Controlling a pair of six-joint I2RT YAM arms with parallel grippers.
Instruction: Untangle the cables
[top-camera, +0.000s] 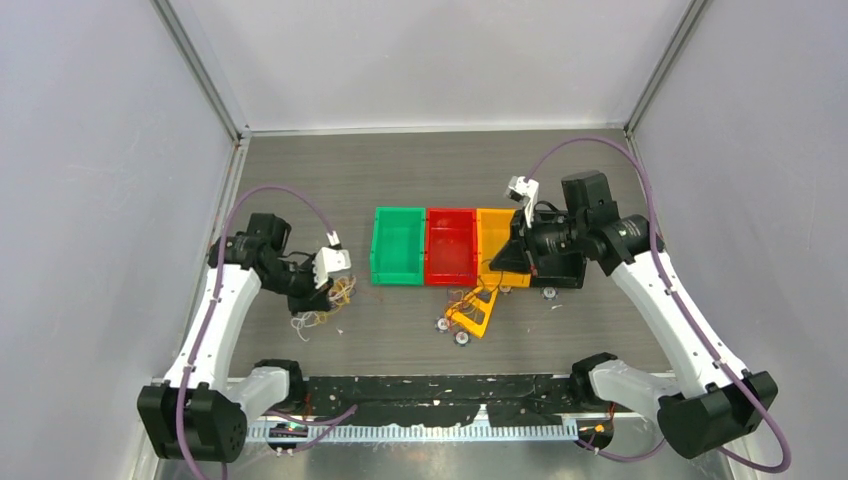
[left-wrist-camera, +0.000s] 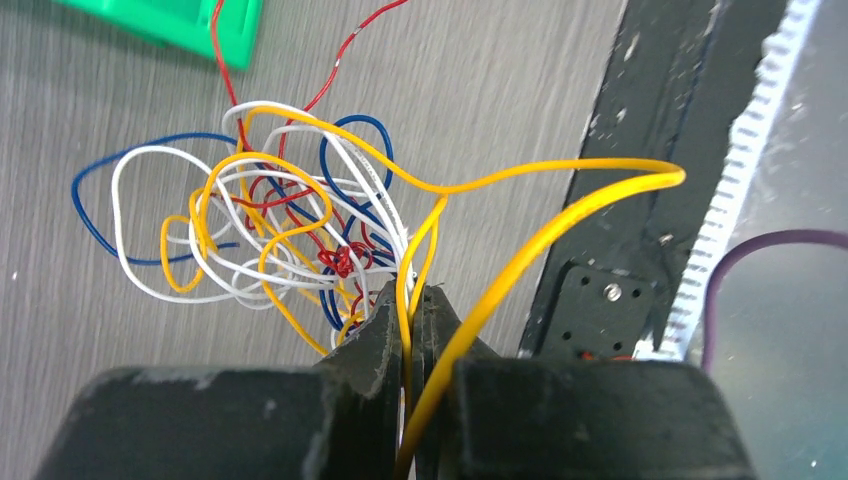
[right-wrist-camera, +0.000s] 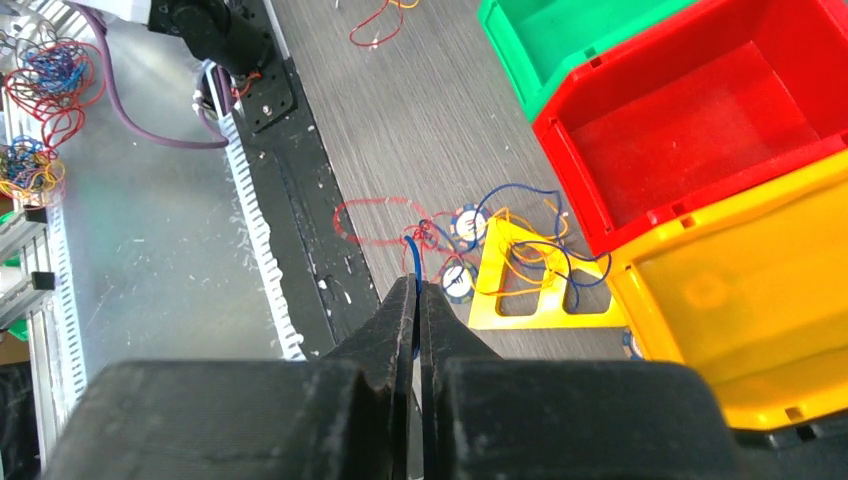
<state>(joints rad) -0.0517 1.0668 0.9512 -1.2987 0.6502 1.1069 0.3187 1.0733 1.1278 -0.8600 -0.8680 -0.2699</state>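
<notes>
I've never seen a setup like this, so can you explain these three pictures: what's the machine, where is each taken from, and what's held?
Two white robot arms stand at a grey table's edge. One picture looks down from above; the others come from wrist cameras. On the table are a green plastic bin, a red plastic bin, a yellow plastic bin and a yellow plastic triangle. The left tool is shut on a thin yellow wire from a tangle of coloured wires; the right tool pinches a thin blue wire.
</notes>
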